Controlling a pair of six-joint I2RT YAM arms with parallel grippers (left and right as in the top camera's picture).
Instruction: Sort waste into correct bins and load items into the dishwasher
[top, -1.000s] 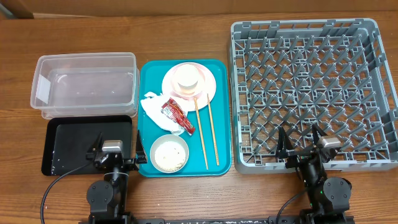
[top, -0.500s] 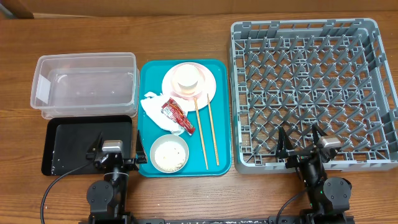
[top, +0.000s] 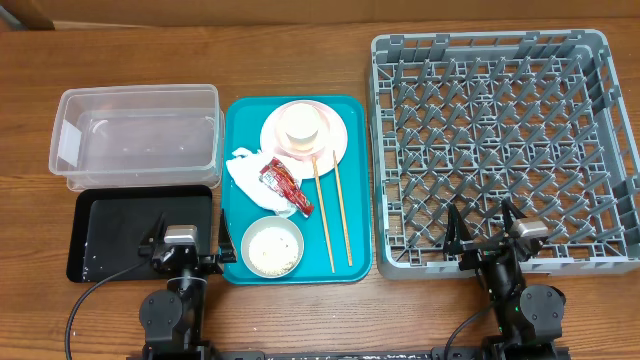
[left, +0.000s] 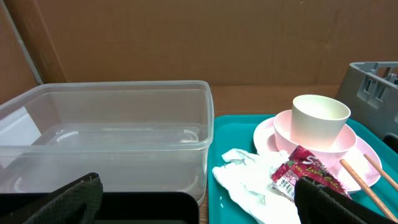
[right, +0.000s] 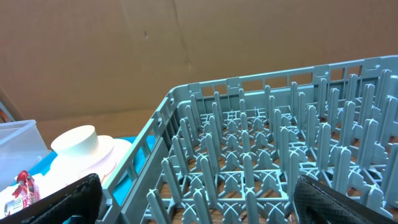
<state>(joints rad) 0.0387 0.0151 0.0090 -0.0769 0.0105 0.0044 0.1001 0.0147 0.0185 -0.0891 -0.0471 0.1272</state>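
Note:
On the teal tray (top: 240, 125) a small white cup (top: 301, 123) sits in a pink bowl on a pale pink plate (top: 336, 140). A crumpled white napkin (top: 246, 172) and a red wrapper (top: 283, 186) lie beside it. Two chopsticks (top: 333, 212) lie lengthwise. A grey-white bowl (top: 272, 247) holds rice. The clear tub (top: 137, 137) and black tray (top: 120, 225) are at the left, the grey rack (top: 500, 140) at the right. My left gripper (top: 181, 243) is open and empty over the black tray's near edge. My right gripper (top: 489, 228) is open and empty over the rack's near edge.
The left wrist view shows the tub (left: 112, 137), napkin (left: 249, 177), wrapper (left: 305, 171) and cup (left: 319, 118). The right wrist view shows rack pegs (right: 261, 162) and the cup (right: 78, 142) beyond its left wall. Brown cardboard stands behind the table.

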